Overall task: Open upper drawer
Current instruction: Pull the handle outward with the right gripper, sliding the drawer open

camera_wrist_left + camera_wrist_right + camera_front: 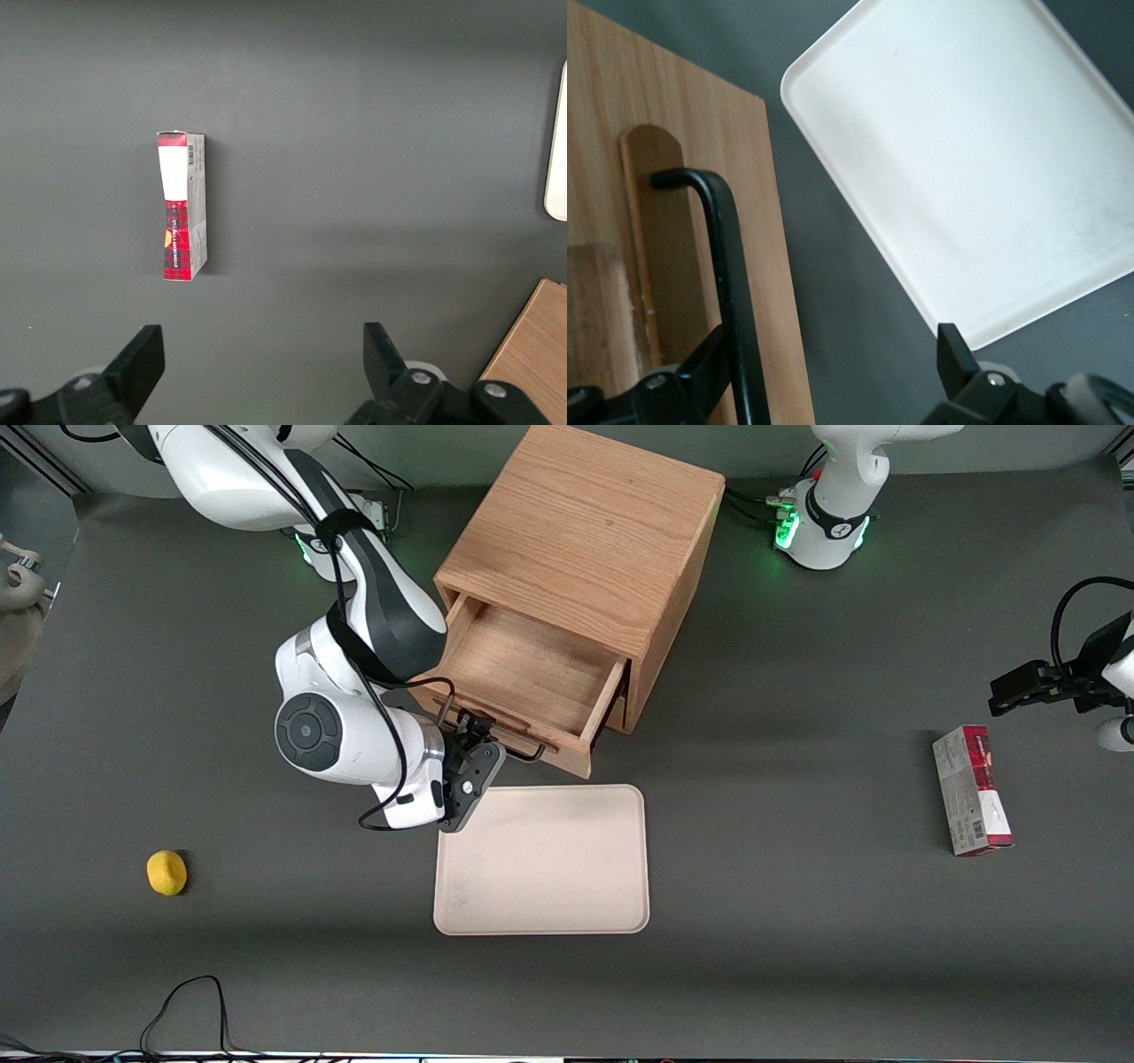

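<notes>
A: Upper drawer (532, 682)?
B: Pulled well out of the oak cabinet (594, 540), toward the front camera. Inside shows bare wood, nothing in it. It sits mid-table, at the top of the cabinet's open face.

A: Handle?
B: Black wire bar handle (731, 292) on the drawer front. In the wrist view it runs along the front panel and bends into the wood at one end.

A: Gripper?
B: Gripper (474, 740) is right at the drawer front, at the handle end nearer the working arm. Jaws are spread. One finger (700, 376) sits against the handle on the wood side, the other finger (957, 354) is out over the table near the tray edge. The bar lies between them but isn't pinched.

A: Touching the handle?
B: The near finger looks to be touching the bar; can't tell for sure.

A: Lower drawer?
B: Hidden under the pulled-out upper one; can't tell its state.

A: What's around?
B: Cream tray (542, 859) flat on the table, just in front of the drawer, nearer the camera, empty. Its corner is close beside the gripper.

A: Anything else?
B: Small yellow ball (166, 872) toward the working arm's end of the table, well apart from the tray. Red and grey box (971, 802) lying flat toward the parked arm's end, also well apart. Dark grey table (797, 691) under it all.
</notes>
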`<state>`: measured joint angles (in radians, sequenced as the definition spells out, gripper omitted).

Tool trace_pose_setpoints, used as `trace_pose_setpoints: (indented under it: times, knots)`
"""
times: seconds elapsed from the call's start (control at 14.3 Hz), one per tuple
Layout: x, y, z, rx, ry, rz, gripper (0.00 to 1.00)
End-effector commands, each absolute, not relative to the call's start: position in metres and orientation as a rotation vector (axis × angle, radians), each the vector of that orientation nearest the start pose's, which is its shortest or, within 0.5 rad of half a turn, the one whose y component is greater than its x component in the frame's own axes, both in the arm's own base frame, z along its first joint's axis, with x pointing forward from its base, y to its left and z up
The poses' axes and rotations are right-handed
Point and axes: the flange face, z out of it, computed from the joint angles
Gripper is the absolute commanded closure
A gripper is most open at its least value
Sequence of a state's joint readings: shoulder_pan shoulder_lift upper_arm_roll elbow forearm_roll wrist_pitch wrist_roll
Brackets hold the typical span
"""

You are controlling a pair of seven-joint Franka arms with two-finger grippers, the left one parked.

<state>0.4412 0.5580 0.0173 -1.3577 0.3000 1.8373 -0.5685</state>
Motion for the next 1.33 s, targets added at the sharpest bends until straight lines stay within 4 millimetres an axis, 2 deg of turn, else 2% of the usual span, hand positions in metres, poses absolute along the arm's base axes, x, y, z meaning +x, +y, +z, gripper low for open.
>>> trace_pose_setpoints:
  times: [0.0,0.21,0.56,1.26]
  knots:
    - [0.64,0.328,0.393,-2.543,-1.295,0.03,0.0]
    - [0.652,0.32,0.395,-2.554,-1.276,-0.006,0.0]
    - [0.661,0.316,0.387,-2.564,-1.259,-0.028,0.0]
    - [0.684,0.293,0.381,-2.594,-1.197,-0.088,0.0]
